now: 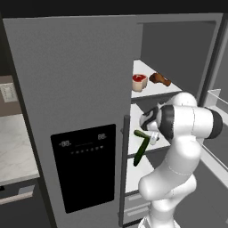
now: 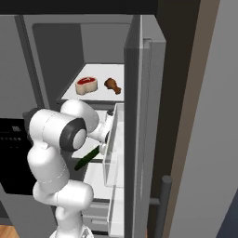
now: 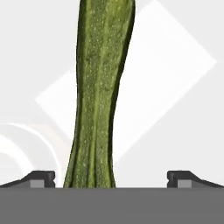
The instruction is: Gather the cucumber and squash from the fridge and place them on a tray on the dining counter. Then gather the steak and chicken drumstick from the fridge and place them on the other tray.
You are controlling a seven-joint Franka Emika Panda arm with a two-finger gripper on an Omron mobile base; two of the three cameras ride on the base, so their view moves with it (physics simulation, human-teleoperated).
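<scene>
Reaching into the open fridge (image 1: 80,89), the end effector (image 3: 111,177) stands wide open, its fingers either side of the squash (image 3: 101,92), whose long axis runs straight away from it.

One tall grey side-by-side fridge (image 1: 67,89), right door open. One long green ridged squash (image 1: 140,151). One round red steak with cream rim (image 1: 139,82). One dark brown lumpy chicken drumstick (image 1: 160,79).
</scene>
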